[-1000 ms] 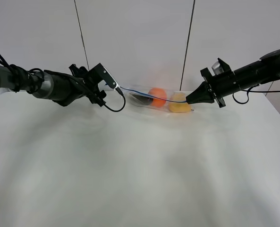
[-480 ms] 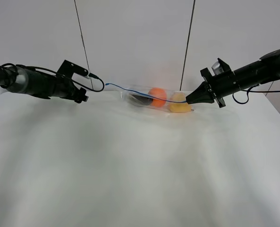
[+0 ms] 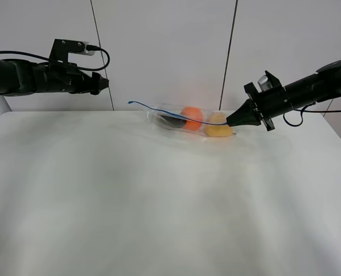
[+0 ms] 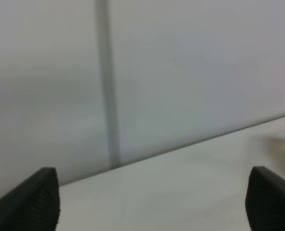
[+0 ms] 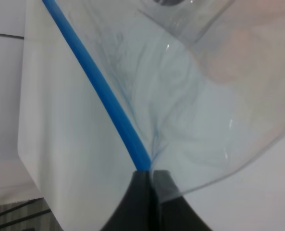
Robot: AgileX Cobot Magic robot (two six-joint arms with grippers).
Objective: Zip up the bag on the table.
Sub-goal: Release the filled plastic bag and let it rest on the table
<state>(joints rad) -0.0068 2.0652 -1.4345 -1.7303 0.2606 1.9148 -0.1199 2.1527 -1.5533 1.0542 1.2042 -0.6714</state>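
The clear bag (image 3: 184,121) lies at the far middle of the white table (image 3: 158,195). An orange (image 3: 191,116), a yellow pear (image 3: 218,130) and a dark eggplant (image 3: 171,121) show through it. Its blue zip strip (image 3: 158,109) runs along the top, and its left end sticks up free. My right gripper (image 3: 230,122) is shut on the strip's right end; the right wrist view shows the fingertips (image 5: 144,185) pinching the blue strip (image 5: 99,86). My left gripper (image 3: 102,84) is open and empty, raised high to the left and well away from the bag; only a blurred part of the bag is in its wrist view (image 4: 152,207), at the right edge.
A grey panelled wall (image 3: 170,46) with dark seams stands right behind the table's far edge. The right arm (image 3: 308,86) reaches in from the upper right. The table's right edge (image 3: 337,135) lies below that arm.
My left gripper has let go of the strip's left end and moved up and to the left, away from the bag. The right gripper and the bag have stayed put.
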